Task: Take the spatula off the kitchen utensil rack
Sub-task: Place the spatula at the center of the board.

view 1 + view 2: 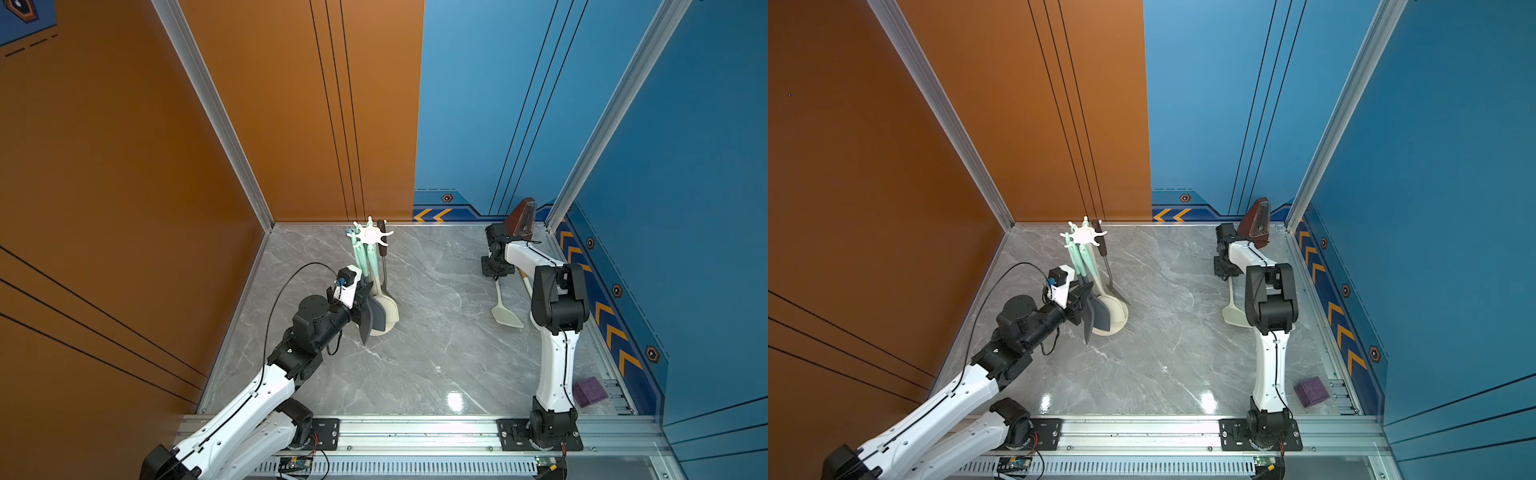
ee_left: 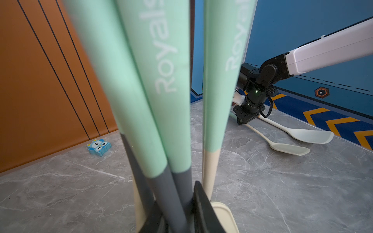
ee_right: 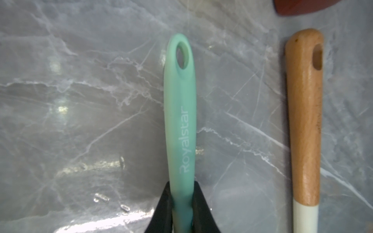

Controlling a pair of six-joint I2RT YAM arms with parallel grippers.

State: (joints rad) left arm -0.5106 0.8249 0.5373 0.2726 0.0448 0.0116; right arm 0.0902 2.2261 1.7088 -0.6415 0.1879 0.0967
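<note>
The cream-white kitchen utensil rack [image 1: 371, 235] [image 1: 1084, 236] stands at the back centre of the table, and several mint-handled utensils hang from it. My left gripper [image 1: 365, 308] [image 1: 1086, 309] [image 2: 177, 207] is shut low on the dark grey neck of a hanging spatula [image 2: 167, 193]; a second grey neck sits between the same fingers. Its grey blade [image 1: 377, 312] hangs over the rack's round base [image 1: 390, 320]. At the right, my right gripper [image 1: 494, 271] [image 3: 182, 193] is down at the table, shut on the mint handle of a cream spatula [image 1: 506, 316] [image 3: 180, 113] lying there.
A wooden-handled white spatula [image 3: 304, 121] [image 2: 310, 136] lies beside the cream one. A dark-handled metal utensil [image 1: 384, 266] hangs on the rack. A brown wedge-shaped object [image 1: 524, 218] stands in the back right corner, a purple block [image 1: 589, 390] at the front right, and a blue owl toy [image 2: 99, 147] by the orange wall.
</note>
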